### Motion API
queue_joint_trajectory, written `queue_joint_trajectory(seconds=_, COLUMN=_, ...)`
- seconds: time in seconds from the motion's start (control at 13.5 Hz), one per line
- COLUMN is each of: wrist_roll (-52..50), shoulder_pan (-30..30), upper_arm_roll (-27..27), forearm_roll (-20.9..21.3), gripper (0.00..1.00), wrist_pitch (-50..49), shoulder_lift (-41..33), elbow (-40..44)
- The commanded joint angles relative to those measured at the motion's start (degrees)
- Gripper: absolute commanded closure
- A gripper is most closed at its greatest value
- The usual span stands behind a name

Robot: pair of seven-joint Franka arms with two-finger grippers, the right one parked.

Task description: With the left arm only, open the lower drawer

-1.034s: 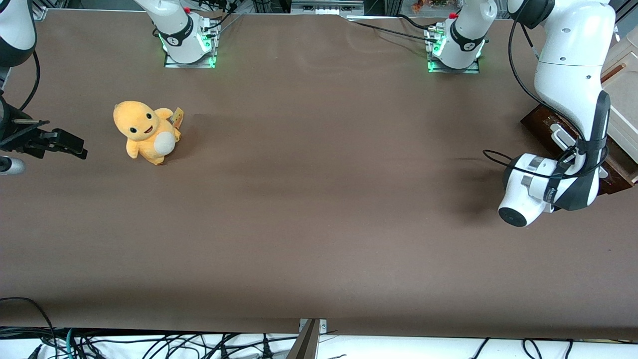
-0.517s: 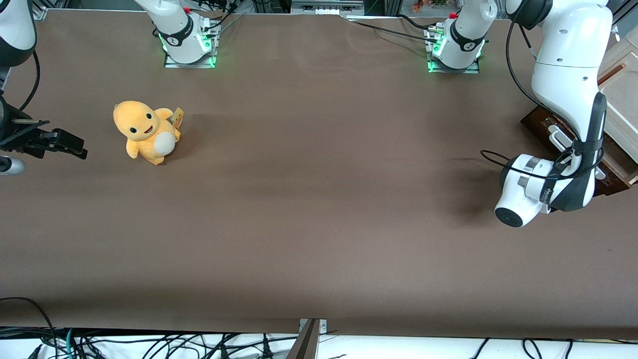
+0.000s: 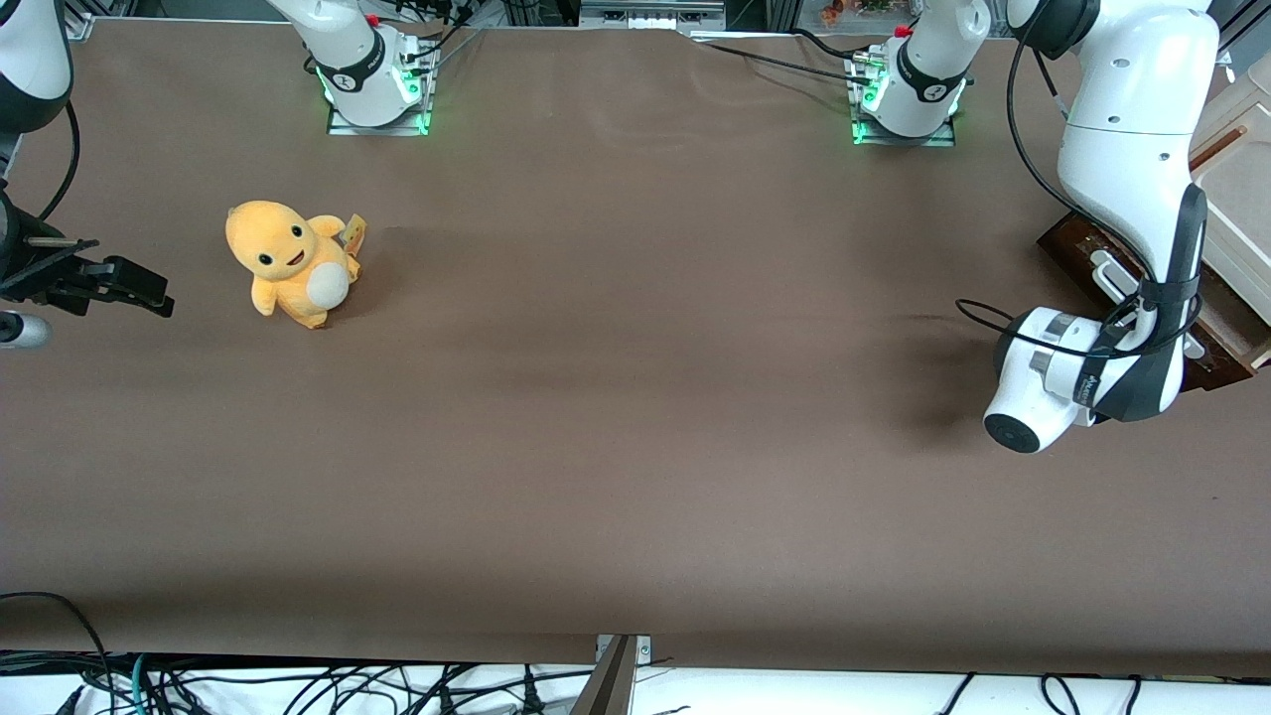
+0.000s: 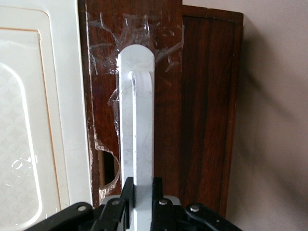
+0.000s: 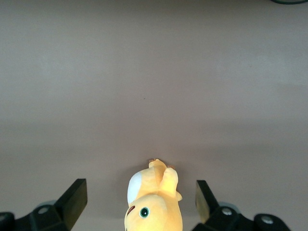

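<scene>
Jaws of the gripper (image 4: 142, 202) clamped on the white bar handle (image 4: 136, 120) of the lower drawer (image 4: 173, 96), one black finger (image 4: 127, 199) pressed against each side of the bar near its end. Rest of the bar runs straight away from the wrist camera, rounded at its tip, lying on a dark reddish-brown wood front. Crinkled clear tape (image 4: 144, 33) is stuck over the wood around the bar's tip. Cream-white cabinet body (image 4: 38, 120) sits flush beside the drawer front; a chipped, curved notch shows in the wood edge next to it.

Front camera, near to far: bare brown counter (image 3: 596, 447) fills the foreground. At the working arm's end, the left arm (image 3: 1122, 199) bends down over the counter edge, its white wrist housing nearest the camera, a black cable looping off it. The gripper itself is hidden under the wrist in this view. Lower drawer (image 3: 1072, 243) shows as a dark wood slab just beside the forearm, with the handle (image 3: 1110, 268) partly visible; the cabinet (image 3: 1236, 189) stands at the counter's edge.

Toward the parked arm's end, a yellow plush toy (image 3: 288, 263) lies on the counter, well apart from the drawer. Farthest from the camera, two arm bases (image 3: 909, 94) glow green.
</scene>
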Motion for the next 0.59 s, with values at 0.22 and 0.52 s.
queue_joint_trajectory(seconds=0.22, wrist_roll=6.74, shoulder_pan=-0.75, upper_arm_roll=0.19, forearm_roll=-0.04, gripper=0.00, wrist_pitch=-0.57, shoulder_lift=1.04, elbow=2.82)
queue_joint_trajectory(seconds=0.52, wrist_roll=7.38, shoulder_pan=-0.67, upper_arm_roll=-0.69, forearm_roll=-1.00, gripper=0.00, wrist_pitch=-1.18, shoulder_lift=-1.06, elbow=3.09)
